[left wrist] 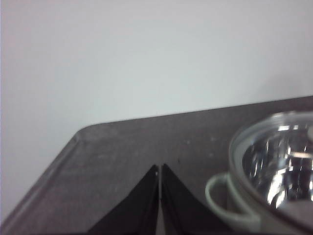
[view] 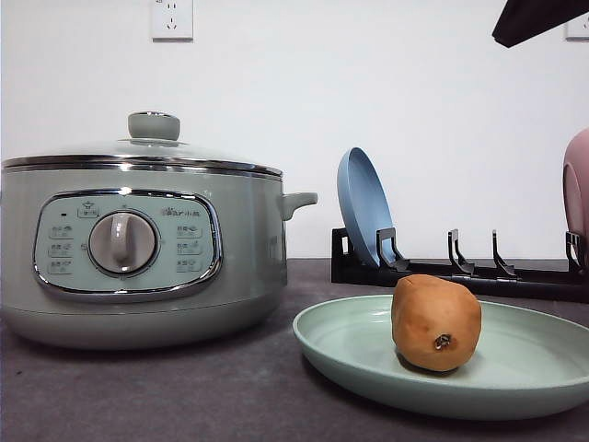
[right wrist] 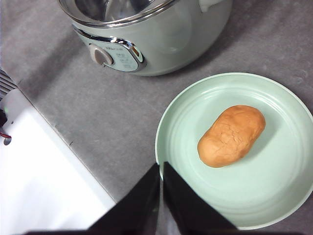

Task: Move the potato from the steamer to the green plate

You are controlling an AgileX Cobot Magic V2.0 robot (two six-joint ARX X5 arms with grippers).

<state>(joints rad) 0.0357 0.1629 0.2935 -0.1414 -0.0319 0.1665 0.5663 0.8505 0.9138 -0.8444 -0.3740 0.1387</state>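
A: Potato, egg-shaped and orange-brown, lies on the pale mint-green round plate, long axis slanting away from the right pincer.

B: Both pincers clenched, empty; right nearer.

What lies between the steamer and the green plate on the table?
Nothing: bare dark tabletop separates the steamer from the green plate, as the right wrist view shows.

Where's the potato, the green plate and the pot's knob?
potato (view: 435, 322), front view, middle of its skin.
green plate (view: 354, 354), front view, left rim.
lid knob (view: 154, 125), front view, its side, atop the steamer (view: 248, 249) lid.
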